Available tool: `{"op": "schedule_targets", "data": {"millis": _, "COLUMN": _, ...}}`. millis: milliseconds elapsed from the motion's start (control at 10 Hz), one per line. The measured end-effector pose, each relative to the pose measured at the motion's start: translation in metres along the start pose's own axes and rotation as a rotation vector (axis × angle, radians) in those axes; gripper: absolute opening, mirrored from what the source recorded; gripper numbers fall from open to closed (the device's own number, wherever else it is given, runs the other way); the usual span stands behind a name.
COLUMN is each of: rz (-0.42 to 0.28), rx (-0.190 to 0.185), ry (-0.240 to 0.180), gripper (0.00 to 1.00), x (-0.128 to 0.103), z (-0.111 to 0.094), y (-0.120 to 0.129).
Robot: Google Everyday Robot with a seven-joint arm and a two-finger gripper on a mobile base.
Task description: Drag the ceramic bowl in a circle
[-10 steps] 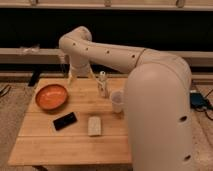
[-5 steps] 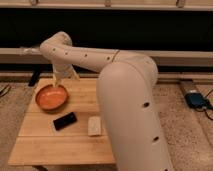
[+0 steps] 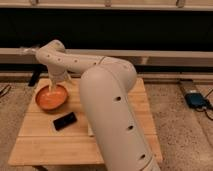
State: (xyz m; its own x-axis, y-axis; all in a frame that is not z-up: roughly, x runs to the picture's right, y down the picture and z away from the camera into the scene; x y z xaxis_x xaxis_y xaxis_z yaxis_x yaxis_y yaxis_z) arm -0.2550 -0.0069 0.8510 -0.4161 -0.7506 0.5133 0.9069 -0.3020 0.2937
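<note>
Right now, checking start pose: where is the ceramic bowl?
Camera view, left: the ceramic bowl sits on the table behind the black phone, gripper directly over it.

Table [image 3: 47, 144]: pale wooden top of lengthwise slats, rectangular, standing on the floor.
Black device [image 3: 65, 120]: flat, dark, rectangular, phone-like; lies on the left half of the table, turned at a diagonal to its edges.
Blue box [image 3: 196, 99]: on the floor to the right of the table, well apart from it; a dark cable leads off it.
Floor [image 3: 175, 135]: speckled grey-brown.
Ledge [image 3: 170, 55]: pale horizontal band along the back.
Back wall [image 3: 150, 30]: dark panelling above the ledge.
Cable [image 3: 4, 91]: dark loop on the floor at the left edge.
</note>
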Motion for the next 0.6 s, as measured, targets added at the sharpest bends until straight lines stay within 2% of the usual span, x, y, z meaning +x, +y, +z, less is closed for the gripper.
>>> {"op": "schedule_targets", "data": {"millis": 200, "rz": 0.016, "rx": 0.010, "ry": -0.026, "gripper": 0.80, "x": 0.009, "z": 0.017, "y": 0.007}}
{"op": "schedule_targets", "data": {"millis": 600, "rz": 0.010, "rx": 0.021, "ry": -0.059, "gripper": 0.80, "x": 0.020, "z": 0.048, "y": 0.003}}
